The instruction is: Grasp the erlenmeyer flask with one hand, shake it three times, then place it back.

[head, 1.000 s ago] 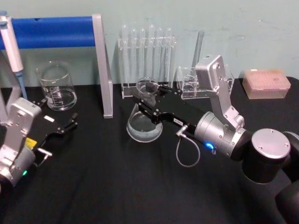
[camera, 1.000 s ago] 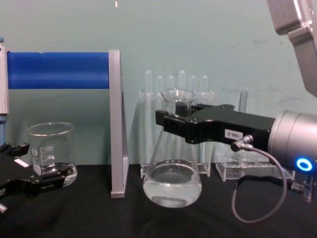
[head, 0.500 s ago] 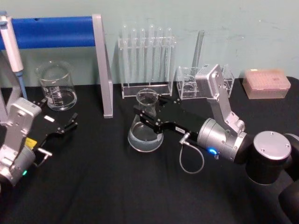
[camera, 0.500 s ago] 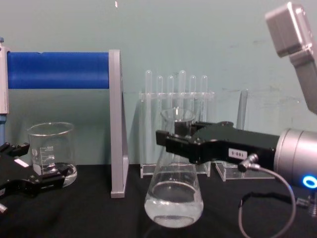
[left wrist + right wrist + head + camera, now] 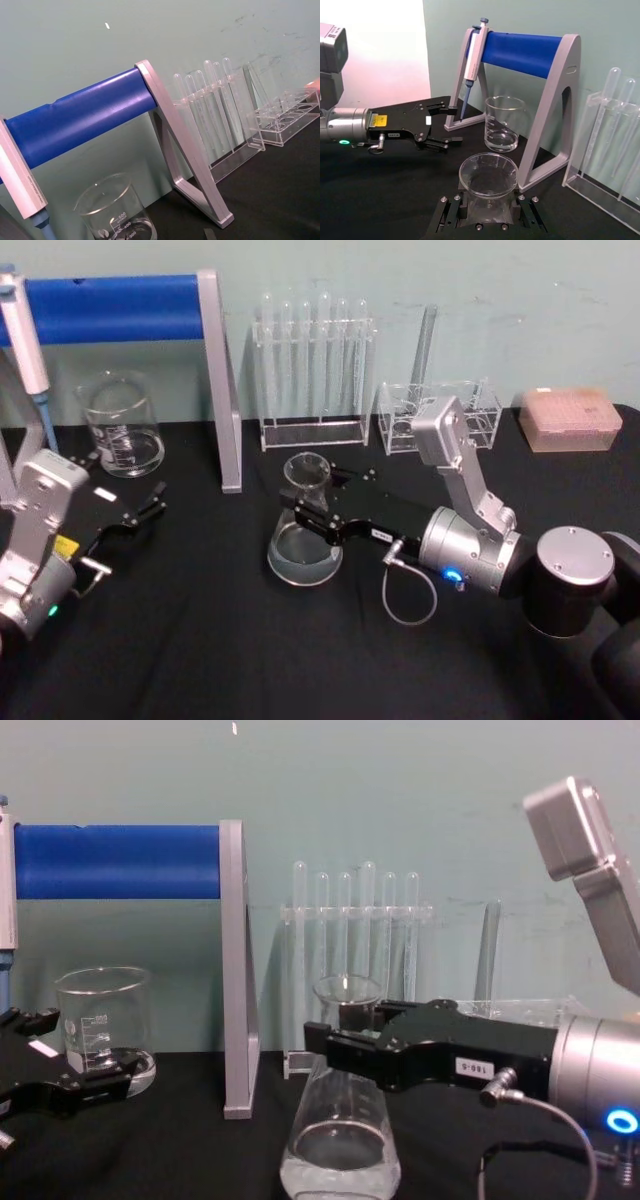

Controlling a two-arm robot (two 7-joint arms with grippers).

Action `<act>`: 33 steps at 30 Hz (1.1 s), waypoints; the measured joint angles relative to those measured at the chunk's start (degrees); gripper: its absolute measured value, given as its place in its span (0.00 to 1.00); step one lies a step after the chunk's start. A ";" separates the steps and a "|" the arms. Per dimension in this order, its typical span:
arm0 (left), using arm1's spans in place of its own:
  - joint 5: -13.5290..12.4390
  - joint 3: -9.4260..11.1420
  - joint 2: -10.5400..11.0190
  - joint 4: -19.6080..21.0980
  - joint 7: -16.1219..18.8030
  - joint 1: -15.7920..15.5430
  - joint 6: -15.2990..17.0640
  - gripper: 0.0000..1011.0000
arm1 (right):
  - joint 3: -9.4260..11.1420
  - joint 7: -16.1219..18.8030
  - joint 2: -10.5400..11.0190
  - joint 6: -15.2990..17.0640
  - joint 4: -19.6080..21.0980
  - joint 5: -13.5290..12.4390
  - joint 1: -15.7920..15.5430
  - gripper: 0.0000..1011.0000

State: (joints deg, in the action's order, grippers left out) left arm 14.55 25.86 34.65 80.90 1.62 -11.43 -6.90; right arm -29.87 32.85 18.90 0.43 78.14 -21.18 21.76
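Over the black table [image 5: 200,640], the right gripper [image 5: 308,502] stays clamped on the neck of the erlenmeyer flask [image 5: 300,558], now lower than before; the left gripper [image 5: 155,502] sits parked, fingers apart.

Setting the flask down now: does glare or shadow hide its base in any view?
Head view: no glare; the erlenmeyer flask base shows as a pale ring on the black cloth, right pincer at its neck, left pincer idle. Chest view: base reaches the lower edge. Right wrist view: washed-out wall patch; the pincer hides the base.

Right gripper [image 5: 336,1042] around erlenmeyer flask [image 5: 340,1152]
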 joint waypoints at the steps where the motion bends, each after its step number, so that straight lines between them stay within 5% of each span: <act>1: 0.00 0.00 0.00 0.00 0.00 0.00 0.00 0.99 | -0.21 0.30 0.00 -0.33 -0.37 -0.22 0.17 0.45; 33: 0.00 0.00 0.00 0.00 0.00 0.00 0.00 0.99 | -2.81 2.43 1.23 -1.56 -2.77 -1.85 1.45 0.45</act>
State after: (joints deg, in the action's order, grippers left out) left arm 14.55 25.86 34.65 80.90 1.62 -11.43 -6.90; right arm -32.69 35.28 20.13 -1.13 75.37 -23.03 23.21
